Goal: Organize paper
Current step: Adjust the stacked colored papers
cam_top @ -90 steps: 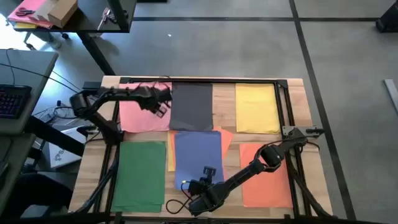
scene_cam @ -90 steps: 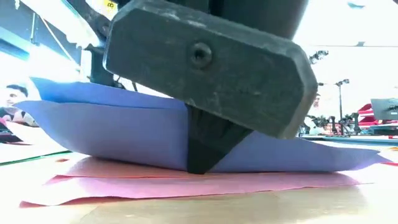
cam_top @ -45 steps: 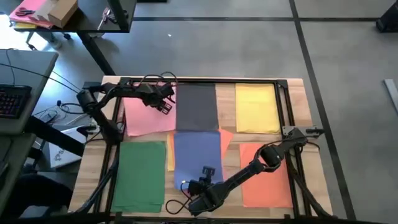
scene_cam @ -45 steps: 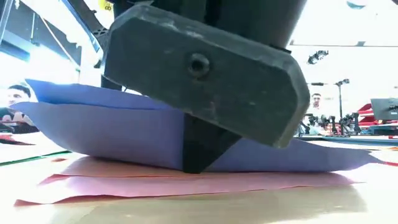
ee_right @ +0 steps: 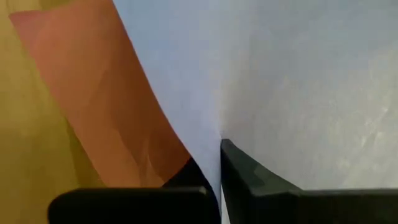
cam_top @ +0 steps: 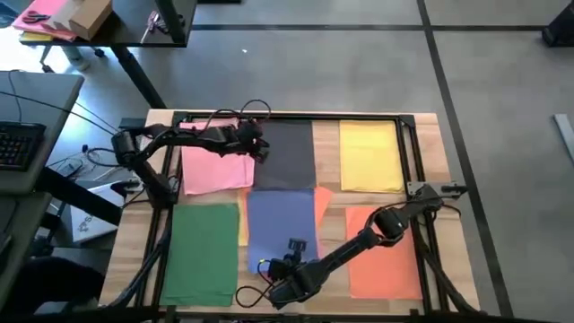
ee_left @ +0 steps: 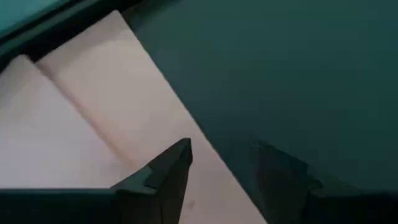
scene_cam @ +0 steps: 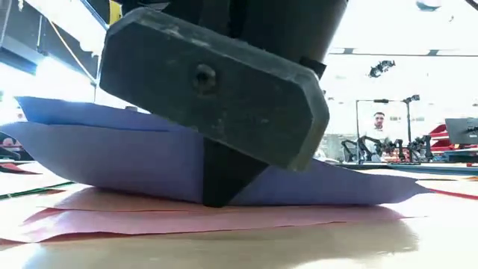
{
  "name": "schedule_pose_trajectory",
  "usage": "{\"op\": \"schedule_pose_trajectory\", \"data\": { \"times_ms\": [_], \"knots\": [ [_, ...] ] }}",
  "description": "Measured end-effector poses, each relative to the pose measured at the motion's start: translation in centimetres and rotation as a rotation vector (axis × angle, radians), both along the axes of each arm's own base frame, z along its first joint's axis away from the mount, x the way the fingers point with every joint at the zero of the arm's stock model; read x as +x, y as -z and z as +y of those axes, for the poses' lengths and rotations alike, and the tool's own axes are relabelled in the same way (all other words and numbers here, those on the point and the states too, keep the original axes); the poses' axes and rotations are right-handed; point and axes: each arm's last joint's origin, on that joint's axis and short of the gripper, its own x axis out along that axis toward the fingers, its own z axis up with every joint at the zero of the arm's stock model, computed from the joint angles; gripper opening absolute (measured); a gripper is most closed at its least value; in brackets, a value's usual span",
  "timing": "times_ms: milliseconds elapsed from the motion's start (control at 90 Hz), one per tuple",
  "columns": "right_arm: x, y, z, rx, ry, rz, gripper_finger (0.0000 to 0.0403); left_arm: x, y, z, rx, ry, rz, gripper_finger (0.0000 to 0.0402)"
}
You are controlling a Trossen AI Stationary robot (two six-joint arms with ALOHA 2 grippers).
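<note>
Paper-sorting is advancing as the left end effector (cam_top: 255, 145), fingers parted, is sliding from the thin pink sheet (cam_top: 215, 166) toward the dark grey sheet (cam_top: 289, 154) at the desk's (cam_top: 426, 121) far side. The right end effector (cam_top: 280, 280) is keeping its fingers clamped on the near edge of the blue paper sheet (cam_top: 280, 224), now lifted and shifted slightly left, suggesting stacking is under way.

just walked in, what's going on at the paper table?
Two-arm robot sorting coloured paper sheets on a wooden table. The right gripper is at the near edge, shut on the blue paper sheet, lifting that edge off an orange sheet under it. The left gripper is open at the far side, over the seam between the pink sheet and the dark grey sheet. Green, yellow and another orange sheet lie flat.
</note>
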Motion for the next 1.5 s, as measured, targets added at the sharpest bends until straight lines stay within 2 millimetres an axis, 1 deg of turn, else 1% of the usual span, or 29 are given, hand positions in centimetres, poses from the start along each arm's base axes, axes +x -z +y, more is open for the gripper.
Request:
{"op": "schedule_pose_trajectory", "data": {
  "times_ms": [122, 256, 378, 511, 578, 644, 733, 844, 911, 1089, 1178, 1300, 1422, 1500],
  "knots": [
    [0.0, 0.0, 0.0, 0.000, 0.000, 0.000, 0.0000, 0.2, 2.1, 0.2, -0.026, -0.003, 0.070, 0.0156],
    [0.0, 0.0, 0.0, 0.000, 0.000, 0.000, 0.0000, -0.6, 2.6, 0.6, 0.012, -0.041, 0.176, 0.0156],
    [0.0, 0.0, 0.0, 0.001, 0.000, 0.001, 0.0000, -1.5, 1.9, 0.5, 0.013, -0.026, 0.243, 0.0156],
    [0.0, 0.0, 0.0, 0.001, 0.000, 0.002, 0.0000, -2.5, 0.4, 0.5, 0.047, -0.027, 0.291, 0.0156],
    [0.0, 0.0, 0.0, 0.000, 0.000, 0.002, 0.0000, -3.2, 0.1, 0.6, 0.039, -0.031, 0.336, 0.0156],
    [0.0, 0.0, 0.0, 0.000, 0.000, 0.002, 0.0000, -3.5, -0.3, 0.7, 0.026, -0.046, 0.321, 0.0156],
    [0.0, 0.0, -0.1, -0.004, -0.008, 0.005, 0.0000, -2.7, -0.6, 0.7, 0.033, -0.044, 0.212, 0.0156],
    [0.1, 0.0, -0.3, -0.008, -0.014, 0.009, 0.0000, -0.8, -0.3, 0.0, 0.058, 0.014, 0.109, 0.0156],
    [0.2, 0.0, -0.4, -0.009, -0.013, 0.010, 0.0000, 0.0, 0.2, -0.4, 0.074, 0.039, 0.103, 0.0156],
    [0.4, 0.0, -0.6, -0.005, -0.025, 0.019, 0.0000, 1.3, 2.6, -0.9, 0.070, 0.063, 0.118, 0.0156],
    [0.5, -0.1, -0.8, -0.003, -0.024, 0.019, 0.0000, 2.4, 2.8, -1.0, 0.090, 0.101, 0.079, 0.0156],
    [0.7, -0.1, -1.1, 0.005, -0.020, 0.021, 0.0000, 3.6, 2.9, -1.1, 0.125, 0.125, 0.074, 0.0156],
    [0.7, -0.1, -1.1, 0.006, -0.021, 0.022, 0.0000, 4.1, 3.0, -0.9, 0.130, 0.130, 0.076, 0.0156],
    [0.7, -0.1, -1.2, 0.006, -0.020, 0.022, 0.0000, 4.7, 2.8, -0.7, 0.138, 0.136, 0.032, 0.0156]
  ]
}}
